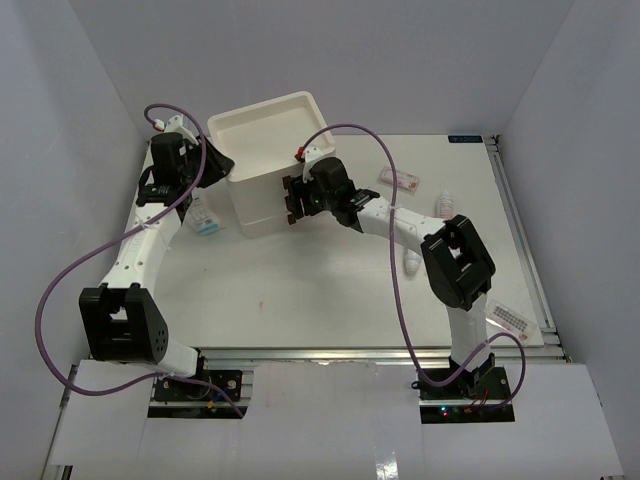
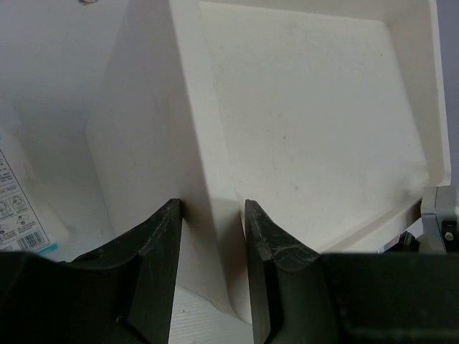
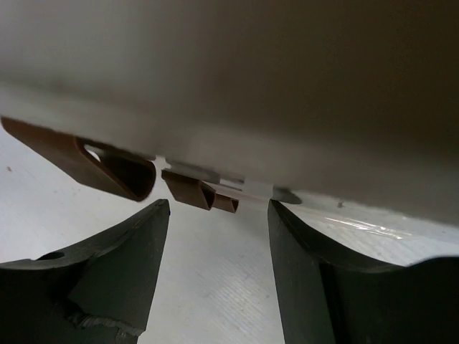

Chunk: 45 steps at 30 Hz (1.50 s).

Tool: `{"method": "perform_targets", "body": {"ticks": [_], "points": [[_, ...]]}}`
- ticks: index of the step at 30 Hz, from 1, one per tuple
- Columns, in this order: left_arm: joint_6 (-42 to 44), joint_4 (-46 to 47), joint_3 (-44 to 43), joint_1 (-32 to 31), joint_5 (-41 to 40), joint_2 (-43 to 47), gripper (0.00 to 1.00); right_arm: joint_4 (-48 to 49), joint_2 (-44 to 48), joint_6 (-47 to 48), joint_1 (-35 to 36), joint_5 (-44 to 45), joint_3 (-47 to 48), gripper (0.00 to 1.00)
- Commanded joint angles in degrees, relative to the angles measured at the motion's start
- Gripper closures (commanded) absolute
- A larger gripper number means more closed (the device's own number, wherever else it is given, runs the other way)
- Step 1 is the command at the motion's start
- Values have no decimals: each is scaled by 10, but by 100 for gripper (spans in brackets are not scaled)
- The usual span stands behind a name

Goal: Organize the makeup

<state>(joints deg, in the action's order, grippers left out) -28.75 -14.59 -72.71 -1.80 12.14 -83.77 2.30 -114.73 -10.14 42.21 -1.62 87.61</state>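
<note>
Makeup lies loose on the table in the top view, most of it on the right half. There is a flat pink-red packet, a white tube half hidden under the right forearm, and a printed sachet at the right edge. One clear sachet with blue print lies alone just left of the white drawer box. The left gripper is at the left corner of the box and the right gripper faces its front right side. The right-half pieces are therefore behind the right jaws, toward the right, and the right arm is the nearer one for them. The packet's long axis runs about left to right. The tube's runs about near to far.

From the left wrist, the left gripper has a corner wall of the white drawer box between its half-closed jaws, and it appears to grip it. The clear sachet with blue print shows at the left, outside the jaws.

From the right wrist, the right gripper stands open and holds nothing. It points at the front of the white drawer box, where some brown pieces show. What they are I cannot tell. I judge that the right arm must turn away from the box to reach the packet or tube.
</note>
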Motion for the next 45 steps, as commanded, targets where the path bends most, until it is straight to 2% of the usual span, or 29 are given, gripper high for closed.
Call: {"method": "perform_targets", "body": {"ticks": [1, 11, 15, 17, 22, 26, 32, 45], "points": [[-9, -60, 29, -19, 105, -4, 73, 35, -14, -61, 9, 63, 58, 38], [-16, -55, 37, -19, 112, 3, 73, 22, -39, -90, 32, 104, 80, 45], [-20, -50, 41, -19, 118, 4, 73, 15, -48, -97, 39, 123, 91, 57], [-22, -50, 44, -19, 119, 5, 73, 13, -52, -99, 41, 128, 98, 67], [-25, -48, 48, -18, 120, 7, 73, 10, -43, -102, 42, 118, 96, 81], [-26, -47, 48, -19, 119, 7, 73, 11, -25, -100, 42, 100, 79, 88], [-25, -47, 46, -18, 113, 4, 73, 31, 17, -91, 42, 70, 27, 92], [-29, -47, 48, -18, 109, 10, 73, 105, 151, -56, 42, 35, -155, 92]]}}
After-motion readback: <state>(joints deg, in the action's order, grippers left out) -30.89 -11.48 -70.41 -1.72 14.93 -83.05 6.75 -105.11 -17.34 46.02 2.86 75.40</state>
